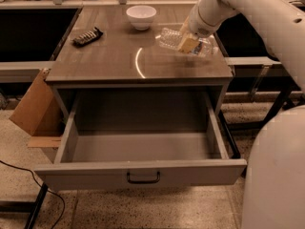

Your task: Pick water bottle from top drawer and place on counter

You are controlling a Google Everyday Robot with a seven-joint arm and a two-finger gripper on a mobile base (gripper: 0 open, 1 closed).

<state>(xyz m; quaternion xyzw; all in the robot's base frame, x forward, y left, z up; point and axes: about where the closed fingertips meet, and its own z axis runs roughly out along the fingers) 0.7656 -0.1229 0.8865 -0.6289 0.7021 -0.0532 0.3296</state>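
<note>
The water bottle (168, 37) is clear and ribbed and lies on its side at the right back of the counter (114, 61), low over it or touching it; I cannot tell which. My gripper (189, 43) is opening at the bottle's middle, with a tan finger (188, 44) across its front. The white arm reaches in from the upper right. The top drawer (95, 173) is pulled fully out below the counter. Its inside holds nothing. Its dark bar handle (143, 178) is at the centre of the front panel.
A white bowl (141, 16) stands at the back centre of the counter. A dark flat object (87, 36) lies at the back left. A cardboard box (34, 108) leans against the cabinet's left side. The robot's white body (279, 175) fills the lower right.
</note>
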